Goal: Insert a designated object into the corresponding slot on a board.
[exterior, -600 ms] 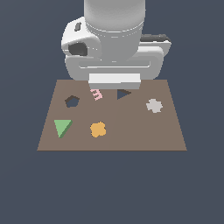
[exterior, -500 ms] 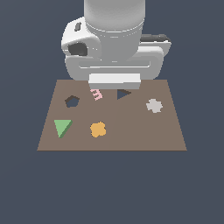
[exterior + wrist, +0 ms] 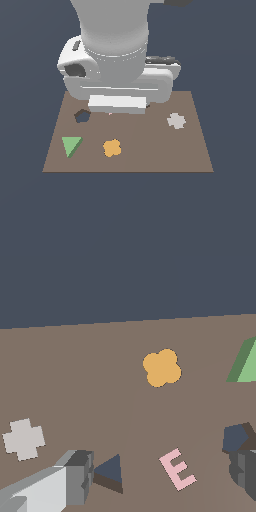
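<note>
Surroundings: uniform dark slate-blue ground [image 3: 125,215] on all sides in exterior view, flat, featureless. No visible seam between floor and wall. Same slate-blue band [image 3: 125,286] fills far part of wrist view. Light even, diffuse; soft shading only, no strong cast shadows visible.

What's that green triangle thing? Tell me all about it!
The green triangular block is small, flat and bright green, with darker green sides that show some thickness. It lies flat on the brown board, toward the exterior view's left, with one corner pointing at the near edge. Nothing touches it: the orange clover-shaped piece sits apart beside it.
</note>
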You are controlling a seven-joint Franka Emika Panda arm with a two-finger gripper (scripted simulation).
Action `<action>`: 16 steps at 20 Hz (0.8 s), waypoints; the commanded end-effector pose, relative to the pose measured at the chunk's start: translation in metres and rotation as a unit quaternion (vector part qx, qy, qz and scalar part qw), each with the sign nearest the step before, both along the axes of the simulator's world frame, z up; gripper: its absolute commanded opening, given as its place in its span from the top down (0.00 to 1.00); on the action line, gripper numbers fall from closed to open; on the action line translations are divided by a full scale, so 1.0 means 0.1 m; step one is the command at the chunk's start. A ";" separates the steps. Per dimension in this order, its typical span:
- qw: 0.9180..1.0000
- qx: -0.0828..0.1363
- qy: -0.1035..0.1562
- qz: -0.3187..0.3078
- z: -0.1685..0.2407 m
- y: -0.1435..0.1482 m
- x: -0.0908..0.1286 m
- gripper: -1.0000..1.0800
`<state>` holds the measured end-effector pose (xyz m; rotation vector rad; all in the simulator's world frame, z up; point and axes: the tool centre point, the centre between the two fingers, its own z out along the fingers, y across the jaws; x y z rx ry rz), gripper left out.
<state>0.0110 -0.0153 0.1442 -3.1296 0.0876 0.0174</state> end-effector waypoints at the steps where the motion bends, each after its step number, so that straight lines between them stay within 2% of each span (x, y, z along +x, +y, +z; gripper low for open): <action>1: 1.000 -0.001 0.000 -0.017 -0.09 -0.13 0.07 0.04; 7: 0.997 -0.004 -0.001 -0.076 -0.37 -0.59 0.29 0.04; 16: 0.986 -0.006 -0.003 -0.165 -0.78 -1.32 0.53 0.04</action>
